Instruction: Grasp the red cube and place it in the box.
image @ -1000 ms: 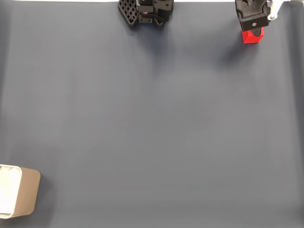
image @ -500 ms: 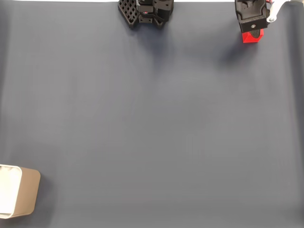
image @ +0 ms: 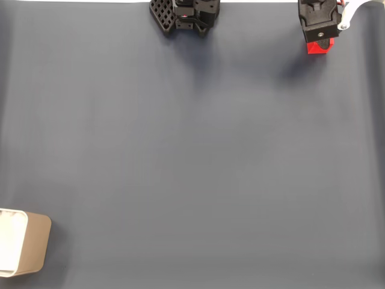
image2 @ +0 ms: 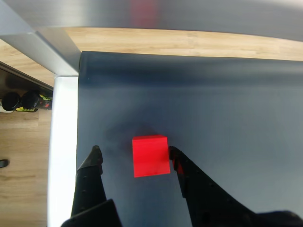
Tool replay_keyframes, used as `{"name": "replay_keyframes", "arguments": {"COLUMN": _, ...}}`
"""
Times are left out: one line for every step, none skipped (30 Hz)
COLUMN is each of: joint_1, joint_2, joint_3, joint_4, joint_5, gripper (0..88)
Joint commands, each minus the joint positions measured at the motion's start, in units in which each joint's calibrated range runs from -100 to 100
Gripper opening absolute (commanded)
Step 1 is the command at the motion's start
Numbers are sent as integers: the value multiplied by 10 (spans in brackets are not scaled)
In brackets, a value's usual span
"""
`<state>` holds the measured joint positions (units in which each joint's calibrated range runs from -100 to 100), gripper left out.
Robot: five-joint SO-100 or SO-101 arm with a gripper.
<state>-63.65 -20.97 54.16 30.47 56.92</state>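
Observation:
The red cube (image2: 150, 155) lies on the dark grey mat between my gripper's (image2: 134, 152) two black fingers. The right finger stands at the cube's right face, while the left finger (image2: 94, 158) is a clear gap away, so the gripper is open around the cube. In the fixed view the gripper (image: 319, 37) hangs over the cube (image: 319, 47) at the top right corner and covers most of it. The beige box (image: 33, 244) with its white inside sits at the bottom left corner, cut by the frame edge.
The arm's black base (image: 183, 15) stands at the top middle in the fixed view. In the wrist view the mat's edge (image2: 79, 104) and a white table border (image2: 64, 142) lie just left of the cube, with wooden floor beyond.
In the fixed view the gripper has crept slightly away from the top edge and covers more of the red cube. The cube and the box have not moved.

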Motion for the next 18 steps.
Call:
{"name": "replay_keyframes", "arguments": {"joint_1": 0, "joint_2": 3, "joint_3": -1, "joint_4": -15, "joint_5": -3, "gripper": 330}}
{"name": "replay_keyframes", "arguments": {"joint_1": 0, "joint_2": 5, "joint_3": -1, "joint_4": -17, "joint_5": -3, "gripper": 331}}
{"name": "replay_keyframes", "arguments": {"joint_1": -1, "joint_2": 7, "joint_3": -1, "joint_4": -18, "joint_5": -3, "gripper": 331}}
{"name": "replay_keyframes", "arguments": {"joint_1": -1, "joint_2": 8, "joint_3": -1, "joint_4": -19, "joint_5": -4, "gripper": 331}}
{"name": "replay_keyframes", "arguments": {"joint_1": -2, "joint_2": 9, "joint_3": -1, "joint_4": -19, "joint_5": -4, "gripper": 331}}
{"name": "replay_keyframes", "arguments": {"joint_1": -3, "joint_2": 10, "joint_3": -2, "joint_4": -20, "joint_5": -5, "gripper": 331}}
{"name": "replay_keyframes", "arguments": {"joint_1": -3, "joint_2": 10, "joint_3": -3, "joint_4": -20, "joint_5": -5, "gripper": 331}}
{"name": "replay_keyframes", "arguments": {"joint_1": -5, "joint_2": 11, "joint_3": -4, "joint_4": -20, "joint_5": -6, "gripper": 331}}
{"name": "replay_keyframes", "arguments": {"joint_1": -5, "joint_2": 11, "joint_3": -5, "joint_4": -20, "joint_5": -7, "gripper": 331}}
{"name": "replay_keyframes", "arguments": {"joint_1": -6, "joint_2": 11, "joint_3": -5, "joint_4": -20, "joint_5": -7, "gripper": 331}}
{"name": "replay_keyframes", "arguments": {"joint_1": -6, "joint_2": 11, "joint_3": -5, "joint_4": -19, "joint_5": -7, "gripper": 331}}
{"name": "replay_keyframes", "arguments": {"joint_1": -6, "joint_2": 10, "joint_3": -4, "joint_4": -19, "joint_5": -7, "gripper": 331}}
{"name": "replay_keyframes", "arguments": {"joint_1": -7, "joint_2": 10, "joint_3": -2, "joint_4": -19, "joint_5": -7, "gripper": 331}}
{"name": "replay_keyframes", "arguments": {"joint_1": -8, "joint_2": 8, "joint_3": -1, "joint_4": -18, "joint_5": -7, "gripper": 331}}
{"name": "replay_keyframes", "arguments": {"joint_1": -8, "joint_2": 7, "joint_3": 0, "joint_4": -17, "joint_5": -7, "gripper": 331}}
{"name": "replay_keyframes", "arguments": {"joint_1": -8, "joint_2": 4, "joint_3": 2, "joint_4": -16, "joint_5": -7, "gripper": 331}}
{"name": "replay_keyframes", "arguments": {"joint_1": -9, "joint_2": 3, "joint_3": 4, "joint_4": -16, "joint_5": -7, "gripper": 331}}
{"name": "replay_keyframes", "arguments": {"joint_1": -10, "joint_2": 2, "joint_3": 6, "joint_4": -16, "joint_5": -7, "gripper": 331}}
